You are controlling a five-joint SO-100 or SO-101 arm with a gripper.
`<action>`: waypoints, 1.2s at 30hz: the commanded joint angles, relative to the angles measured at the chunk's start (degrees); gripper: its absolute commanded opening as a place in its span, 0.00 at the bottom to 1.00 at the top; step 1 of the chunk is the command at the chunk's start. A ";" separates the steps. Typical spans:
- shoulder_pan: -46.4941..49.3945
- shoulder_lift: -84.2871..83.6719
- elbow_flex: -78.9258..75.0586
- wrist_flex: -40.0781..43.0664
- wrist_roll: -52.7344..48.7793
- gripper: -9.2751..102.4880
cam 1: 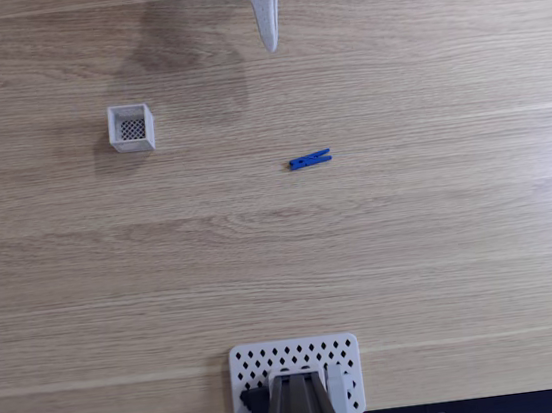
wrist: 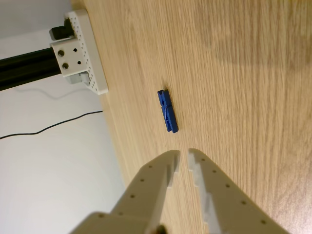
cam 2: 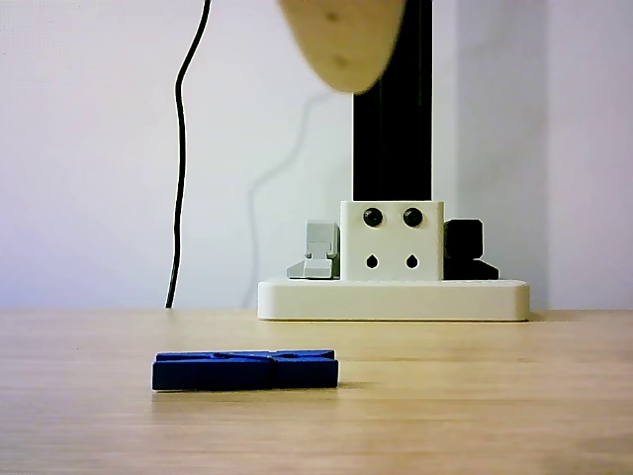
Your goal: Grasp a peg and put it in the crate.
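Note:
A small blue peg [cam 1: 310,160] lies flat on the wooden table, right of centre in the fixed view. The white crate [cam 1: 131,127] with a dark mesh bottom stands apart from it, to the upper left. My gripper [cam 1: 271,42] hangs at the top edge, above the peg and clear of it, with its jaws shut on nothing. In the wrist view the peg [wrist: 167,111] lies just beyond my gripper [wrist: 184,155], whose tips have only a thin slit between them. The other view has the peg [cam 2: 245,369] in front and a blurred fingertip [cam 2: 344,45] high above it.
A white perforated plate [cam 1: 297,373] with a dark post stands at the table's bottom edge in the fixed view. It appears as a white base [cam 2: 394,298] with a black upright behind the peg. A black cable [cam 2: 179,148] hangs against the wall.

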 commanded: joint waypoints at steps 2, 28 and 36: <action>0.26 0.97 -0.53 0.09 0.35 0.08; 0.26 0.97 -0.53 0.09 0.26 0.08; 0.35 -11.95 -5.71 -0.88 -0.09 0.08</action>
